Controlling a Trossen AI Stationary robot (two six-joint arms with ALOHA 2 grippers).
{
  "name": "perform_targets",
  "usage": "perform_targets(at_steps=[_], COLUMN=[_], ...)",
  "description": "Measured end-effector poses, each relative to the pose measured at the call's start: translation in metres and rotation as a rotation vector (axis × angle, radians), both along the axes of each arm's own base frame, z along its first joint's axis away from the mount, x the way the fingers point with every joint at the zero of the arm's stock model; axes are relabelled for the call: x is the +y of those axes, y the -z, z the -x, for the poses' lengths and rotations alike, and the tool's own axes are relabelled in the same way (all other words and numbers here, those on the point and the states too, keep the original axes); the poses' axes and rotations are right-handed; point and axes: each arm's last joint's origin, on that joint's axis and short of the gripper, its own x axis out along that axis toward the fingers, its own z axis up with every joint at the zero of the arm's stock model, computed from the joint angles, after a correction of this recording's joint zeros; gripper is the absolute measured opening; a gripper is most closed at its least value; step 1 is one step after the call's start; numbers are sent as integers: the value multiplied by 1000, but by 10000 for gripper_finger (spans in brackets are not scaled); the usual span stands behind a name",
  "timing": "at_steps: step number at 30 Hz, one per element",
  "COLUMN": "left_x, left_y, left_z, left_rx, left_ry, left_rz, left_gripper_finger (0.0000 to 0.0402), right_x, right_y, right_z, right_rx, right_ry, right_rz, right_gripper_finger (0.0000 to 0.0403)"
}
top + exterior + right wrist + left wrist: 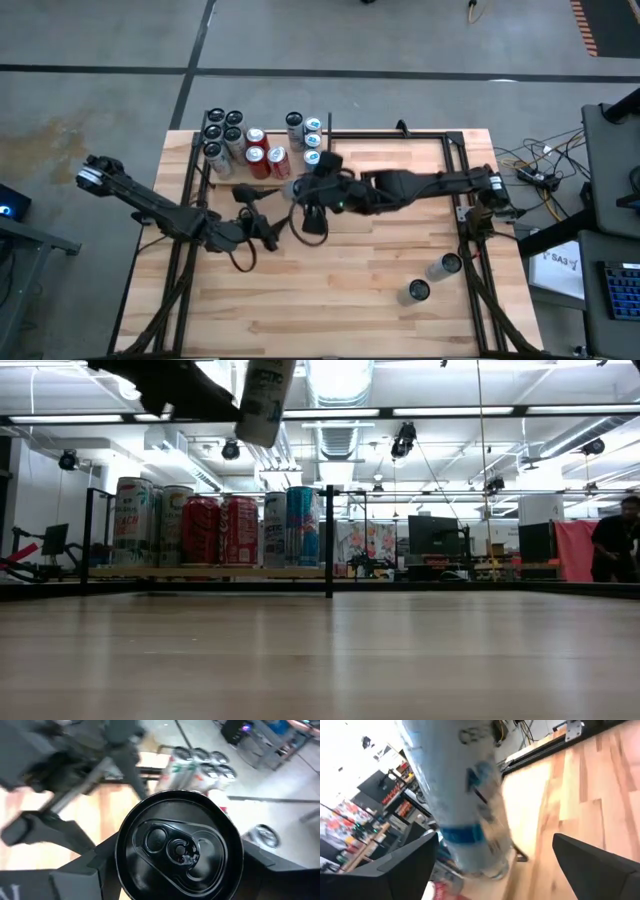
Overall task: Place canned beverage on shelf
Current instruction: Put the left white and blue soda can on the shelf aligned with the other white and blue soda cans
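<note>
Right wrist view: right gripper (180, 870) clamps black-topped can (179, 851). Left wrist view: left gripper (490, 865) spread wide around it. High view shows can's pale end; shelf (240, 178) cans clear.

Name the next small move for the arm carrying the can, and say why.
Probably carry the can toward the shelf. The right gripper holds it high above the table, the left gripper's fingers stand open clear of it, and the shelf's cans lie beyond.

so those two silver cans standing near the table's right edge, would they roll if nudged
Probably not. The two silver cylindrical cans seem to stand upright on smooth pale wooden planks, so a sideways nudge would likely slide or tip them. Their thin metal walls may dent under a hard squeeze.
</note>
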Motion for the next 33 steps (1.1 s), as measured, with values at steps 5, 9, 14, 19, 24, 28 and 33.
perform_targets(at_steps=[5,9,14,19,24,28,33], left_x=[14,22,32,37,41,41,41], left_y=[-20,-34,-39,-45,-52,-52,-51], left_z=[30,55,80,93,99,99,99], left_rx=[-66,-172,-282,-349,-384,-378,-373], left_ry=[50,180,238,239,214,206,205], left_rz=[15,94,171,188,191,175,173], left_gripper_finger=[370,370,370,370,370,371,371], right_x=[-8,-15,-34,-54,-75,-91,-105], right_y=[-14,-20,-22,-24,-23,-15,-4], right_z=[2,1,-2,-3,-4,-11,-22], right_rx=[-24,-55,-89,-117,-124,-110,-84], right_ry=[28,-16,-21,15,60,65,79], right_rz=[-9,-61,-112,-111,-100,-117,-110], right_gripper_finger=[244,244,244,244,244,244,244])
